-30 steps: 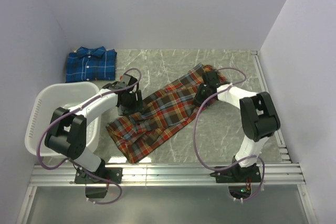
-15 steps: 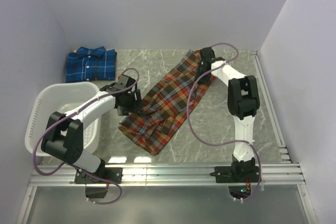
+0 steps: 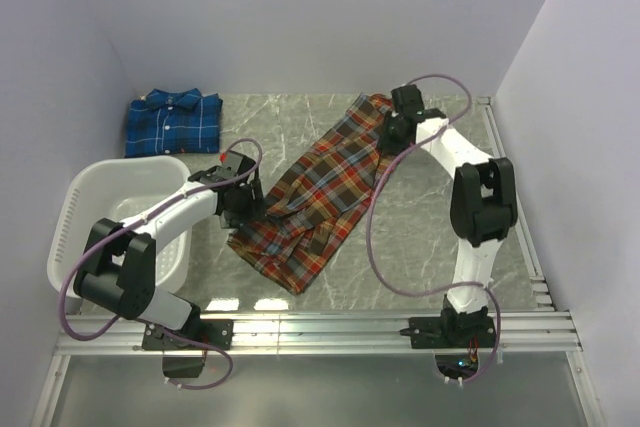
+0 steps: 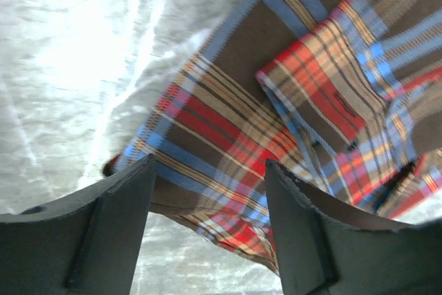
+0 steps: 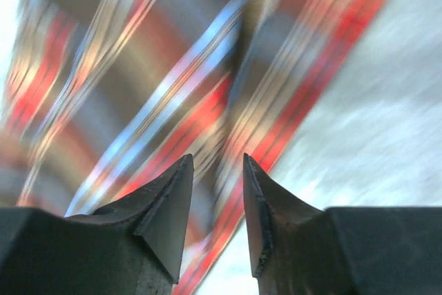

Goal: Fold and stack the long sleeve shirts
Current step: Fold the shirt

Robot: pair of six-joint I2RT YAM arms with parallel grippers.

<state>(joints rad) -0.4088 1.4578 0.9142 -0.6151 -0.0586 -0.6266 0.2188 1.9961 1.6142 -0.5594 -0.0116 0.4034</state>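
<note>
Red-orange shirt: the red-orange shirt (image 3: pixel 320 192) lies in a long diagonal band on the desk (image 3: pixel 430 227). Its near end is bunched in loose layers, and its far end runs narrow toward the back wall. It is not yet folded.
Blue shirt: the blue shirt (image 3: pixel 172 123) sits as a neat folded square in the far left corner, collar up. It is well apart from the other shirt and beyond the basket (image 3: pixel 80 197).
Left hand: the left hand (image 4: pixel 208 167) hangs over the shirt's left edge near the bunched end. Its fingers are spread wide, with cloth and bare desk showing between them, and it holds nothing.
Right hand: the right hand (image 5: pixel 217 164) is at the far, narrow end of the shirt, with only a narrow gap between its fingers. The wrist view is blurred, but plaid shows through part of the gap and no cloth appears pinched.
How it handles: the shirt looks like thin woven cloth, light and limp with no stiffness of its own. Whatever is not held is likely to sag, drag and wrinkle. It should not slip easily on the desk, so a pull is likely to stretch it flat rather than slide it.
Where to take hold: seams, hem corners and the collar are the firmer places, since doubled cloth gives a pinch more to bite on. The left edge under the wide-open hand is a fair spot. A shallow pinch there should take one layer only, and a deep one risks gathering the folds beneath.
Risk: lifting from one end alone would probably let the bunched end twist. Two holds well apart suit it better.
</note>
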